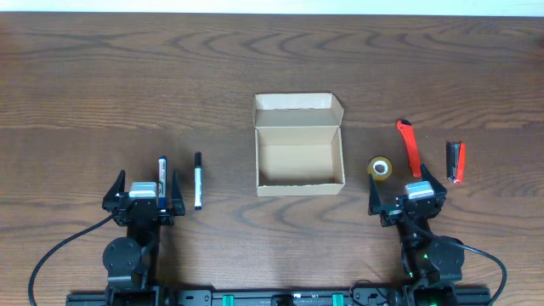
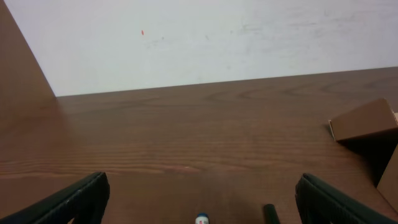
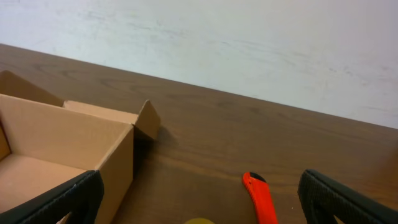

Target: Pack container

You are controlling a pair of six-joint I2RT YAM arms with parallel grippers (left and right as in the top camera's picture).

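Note:
The tan cardboard box (image 1: 299, 146) stands open and empty at the table's middle, its flap lid folded back; part of it shows in the right wrist view (image 3: 68, 155) and its corner in the left wrist view (image 2: 364, 121). My left gripper (image 1: 144, 189) is open and empty at the front left, over a blue-tipped pen (image 1: 162, 166) whose tip shows in the left wrist view (image 2: 202, 218). A black-and-white pen (image 1: 198, 180) lies just right of it. My right gripper (image 1: 410, 187) is open and empty, just in front of a tape roll (image 1: 380, 167) and an orange cutter (image 1: 408, 146).
A small black and red item (image 1: 456, 161) lies right of the orange cutter. A pale wall runs behind the table's far edge (image 2: 217, 81). The cutter also shows in the right wrist view (image 3: 261, 199).

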